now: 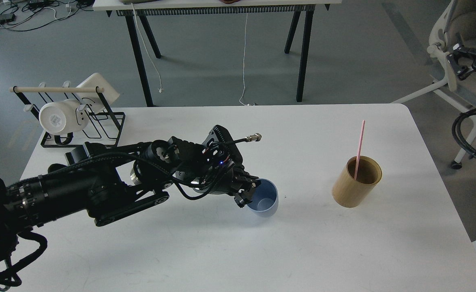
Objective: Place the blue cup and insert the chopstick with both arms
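The left arm reaches in low across the near-left part of the white tabletop, and its tool sits at the left rim of the blue cup. One finger looks to be hooked just inside the rim and the other against the outer wall, so I judge the tool is clenched on the cup's edge — a rim pinch that keeps the mouth free. The cup appears upright with its base on or just at the tabletop, mouth open upward; whether it is fully set down I cannot tell. It stands near the middle of the tabletop, which suits a second arm coming from the other side.

Farther right, well apart from the cup, stands a tan holder, taller than the cup. The pink chopstick leans inside it, its upper end sticking well above the rim and tilting slightly right. That free upper length is probably where it is meant to be grasped. The right arm's tool is in view at the right edge, over the chair.

Between cup and holder the tabletop is bare, so nothing blocks a transfer; the left arm's bulk and cables crowd only the cup's left side.

At the far-left corner a black rack with a pale wooden rod carries a white mug lying sideways — well out of the way. Beyond the tabletop are another table's black legs and a chair at the right.
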